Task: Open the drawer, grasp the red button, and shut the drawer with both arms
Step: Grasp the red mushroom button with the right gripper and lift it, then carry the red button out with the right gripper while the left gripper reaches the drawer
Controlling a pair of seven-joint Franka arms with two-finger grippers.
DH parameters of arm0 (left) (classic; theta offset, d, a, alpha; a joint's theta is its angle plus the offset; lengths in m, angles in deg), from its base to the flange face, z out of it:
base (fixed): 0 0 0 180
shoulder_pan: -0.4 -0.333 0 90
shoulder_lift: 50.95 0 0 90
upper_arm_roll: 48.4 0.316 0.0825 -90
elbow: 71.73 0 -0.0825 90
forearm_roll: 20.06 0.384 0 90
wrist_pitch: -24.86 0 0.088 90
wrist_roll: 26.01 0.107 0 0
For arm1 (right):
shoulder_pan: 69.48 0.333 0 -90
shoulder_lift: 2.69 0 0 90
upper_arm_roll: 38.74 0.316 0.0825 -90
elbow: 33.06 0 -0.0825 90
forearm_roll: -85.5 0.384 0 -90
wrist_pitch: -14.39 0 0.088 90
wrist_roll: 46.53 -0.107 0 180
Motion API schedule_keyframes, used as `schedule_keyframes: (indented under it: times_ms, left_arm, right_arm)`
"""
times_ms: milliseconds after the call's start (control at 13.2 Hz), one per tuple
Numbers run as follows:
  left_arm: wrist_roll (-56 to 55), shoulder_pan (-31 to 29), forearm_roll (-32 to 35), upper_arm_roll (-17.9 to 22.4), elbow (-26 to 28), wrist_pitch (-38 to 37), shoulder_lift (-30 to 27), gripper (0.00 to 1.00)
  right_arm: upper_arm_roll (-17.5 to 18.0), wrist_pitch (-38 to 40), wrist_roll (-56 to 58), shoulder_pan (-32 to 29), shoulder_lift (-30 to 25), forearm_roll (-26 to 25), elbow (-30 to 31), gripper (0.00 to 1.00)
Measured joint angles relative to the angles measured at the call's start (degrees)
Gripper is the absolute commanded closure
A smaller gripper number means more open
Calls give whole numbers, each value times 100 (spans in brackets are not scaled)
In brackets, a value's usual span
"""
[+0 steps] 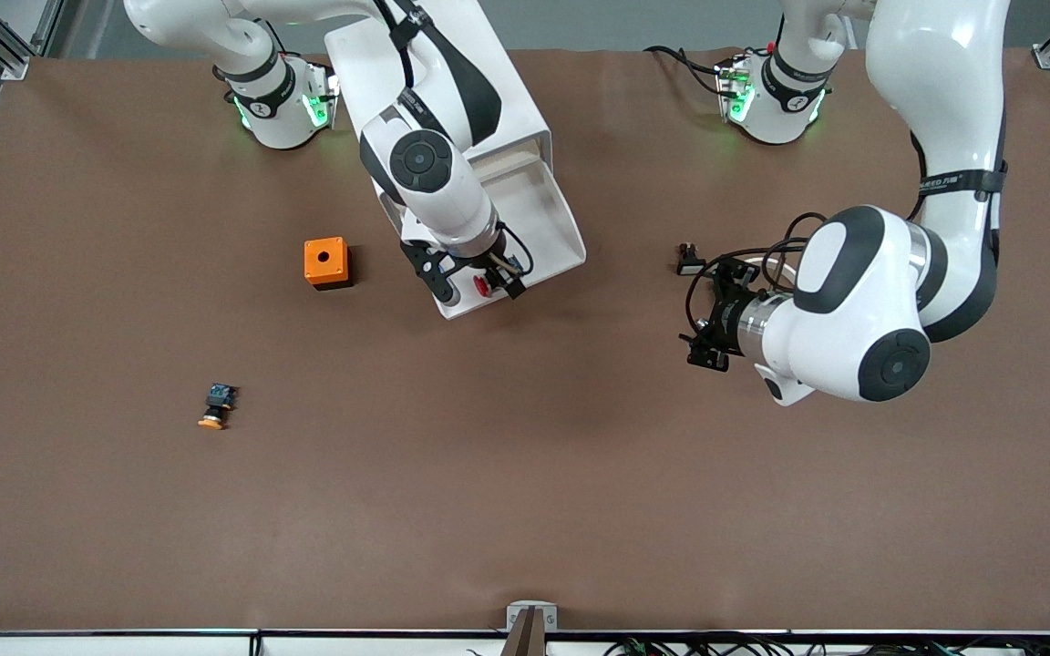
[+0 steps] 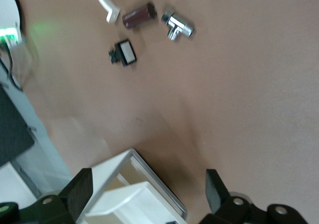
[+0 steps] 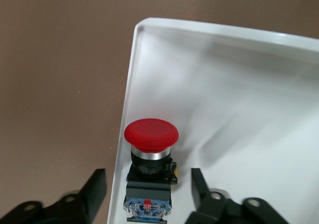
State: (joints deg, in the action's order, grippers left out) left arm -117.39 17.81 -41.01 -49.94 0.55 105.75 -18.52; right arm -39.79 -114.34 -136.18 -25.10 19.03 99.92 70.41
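Observation:
The white drawer [image 1: 539, 214] stands pulled out of the white cabinet [image 1: 520, 96], and its rim [image 3: 130, 84] shows in the right wrist view. The button [image 1: 482, 285] lies in the drawer's corner nearest the front camera, with a red cap [image 3: 151, 133], a black body and a blue rear block. My right gripper [image 1: 478, 290] [image 3: 148, 181] is down in the drawer, open. Its fingers straddle the button's body with a gap on each side. My left gripper [image 1: 703, 314] [image 2: 148, 194] hangs open and empty over the table toward the left arm's end, pointing at the cabinet's corner [image 2: 124, 181].
An orange cube with a round hole [image 1: 326, 262] sits beside the drawer toward the right arm's end. An orange-capped button [image 1: 215, 407] lies nearer the front camera. A chrome fitting [image 2: 177, 26], a brown cylinder [image 2: 139, 16] and a small black part [image 2: 123, 53] lie near the left arm.

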Motion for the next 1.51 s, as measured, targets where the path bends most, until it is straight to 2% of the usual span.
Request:
schedule_keyframes:
  times_ms: [151, 227, 302, 529, 756, 1058, 1284, 1511]
  left_arm:
    - [467, 18, 151, -1, 0, -18, -68, 1]
    - [759, 21, 197, -1, 0, -18, -74, 1]
    - [999, 18, 233, 6, -2, -18, -92, 1]
    - [1318, 43, 609, 5, -3, -20, -225, 1]
    - [2105, 92, 716, 2, 3, -21, -251, 1]
    - [3213, 155, 891, -43, 9, -10, -271, 1]
    - [3850, 202, 1099, -305, 16, 86, -327, 1]
    - [4249, 358, 1339, -551, 215, 514, -329, 1]
  right_arm:
    - [0, 6, -28, 0, 0, 0, 0, 79]
    - [0, 6, -30, 0, -2, 0, -2, 87]
    - [0, 5, -33, 0, -8, -1, -9, 90]
    - [-13, 200, -28, -1, -44, -137, -207, 95]
    - [-100, 1174, 503, -262, -107, -395, -950, 96]
    - [-142, 1393, 2343, -1273, -152, -413, -1296, 96]
    - [-157, 1413, 3870, -1986, -109, -418, -1290, 96]
    - [-165, 1383, 5352, -2633, 162, -424, -1260, 96]
